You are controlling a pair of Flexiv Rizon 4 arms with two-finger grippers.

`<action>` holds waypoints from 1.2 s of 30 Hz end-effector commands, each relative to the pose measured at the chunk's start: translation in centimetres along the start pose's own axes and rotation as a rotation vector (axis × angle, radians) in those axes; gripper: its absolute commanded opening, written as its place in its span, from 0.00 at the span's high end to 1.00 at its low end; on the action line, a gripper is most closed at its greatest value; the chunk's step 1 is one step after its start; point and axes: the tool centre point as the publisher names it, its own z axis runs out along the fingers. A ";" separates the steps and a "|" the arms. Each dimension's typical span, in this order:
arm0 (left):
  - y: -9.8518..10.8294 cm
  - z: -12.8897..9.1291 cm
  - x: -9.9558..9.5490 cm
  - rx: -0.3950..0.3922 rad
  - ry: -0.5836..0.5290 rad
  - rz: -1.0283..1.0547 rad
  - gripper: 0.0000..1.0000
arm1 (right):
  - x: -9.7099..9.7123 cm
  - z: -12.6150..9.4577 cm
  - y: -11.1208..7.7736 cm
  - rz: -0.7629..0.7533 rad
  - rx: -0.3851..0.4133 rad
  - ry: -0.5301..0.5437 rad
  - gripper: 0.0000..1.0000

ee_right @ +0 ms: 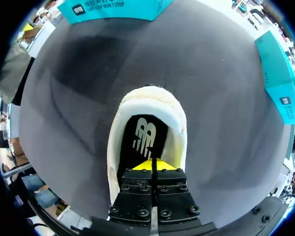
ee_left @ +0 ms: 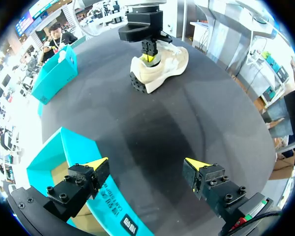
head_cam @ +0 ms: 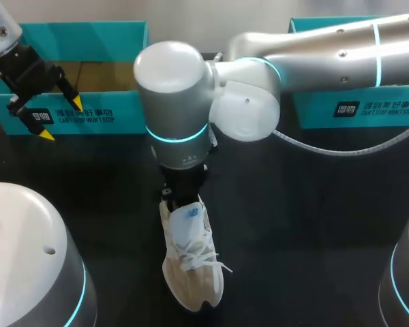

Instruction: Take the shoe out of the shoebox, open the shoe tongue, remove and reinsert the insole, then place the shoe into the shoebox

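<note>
the shoe (head_cam: pixel 191 266) is out of the shoebox (head_cam: pixel 126 112) and stands on the dark worktop (head_cam: pixel 313 204), well apart from the box, with its laces loose. that first step looks done.

the right claw (ee_right: pixel 152 166) is down in the shoe's mouth near the heel. its yellow tips are pressed together with no gap showing, right over the black insole (ee_right: pixel 140 142). the insole lies flat inside the shoe. whether the tips have nipped its edge cannot be made out.

the left claw (ee_left: pixel 146 167) hangs wide open and holds nothing. one finger is over the shoebox's front wall and the other over bare worktop, away from the shoe. a second teal box (head_cam: pixel 354 102) sits at the far right.

with the insole seated, it is not possible to say whether it has yet to come out or is already back in. by the look of it the work is at the insole stage. returning the shoe to the shoebox is certainly not yet done.
</note>
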 end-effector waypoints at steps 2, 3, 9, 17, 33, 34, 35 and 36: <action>0.0 -0.1 0.1 -0.003 0.001 0.000 0.00 | -0.1 0.2 -0.2 -0.028 0.020 0.030 0.57; 0.0 -0.1 0.1 -0.003 0.001 0.000 0.00 | -0.1 0.3 -0.3 -0.035 0.027 0.034 0.52; 0.0 -0.1 0.1 -0.003 0.001 0.000 0.00 | 0.2 0.3 -0.6 -0.039 0.044 0.036 0.00; 0.0 -0.1 0.1 -0.003 0.001 0.000 0.00 | 0.5 -0.2 -0.7 -0.037 0.049 0.008 0.00; 0.0 -0.1 0.1 -0.003 0.001 0.000 0.00 | 1.8 -1.1 -1.3 -0.047 0.085 -0.009 0.00; 0.0 -0.1 0.1 -0.003 0.001 0.000 0.00 | 1.9 -1.2 -1.5 -0.041 0.087 -0.012 0.00; 0.0 -0.1 0.1 -0.003 0.001 0.000 0.00 | 2.0 -1.3 -1.7 -0.037 0.087 -0.015 0.00; 0.0 -0.1 0.1 -0.003 0.001 0.000 0.00 | 2.0 -1.5 -1.9 -0.030 0.091 -0.021 0.00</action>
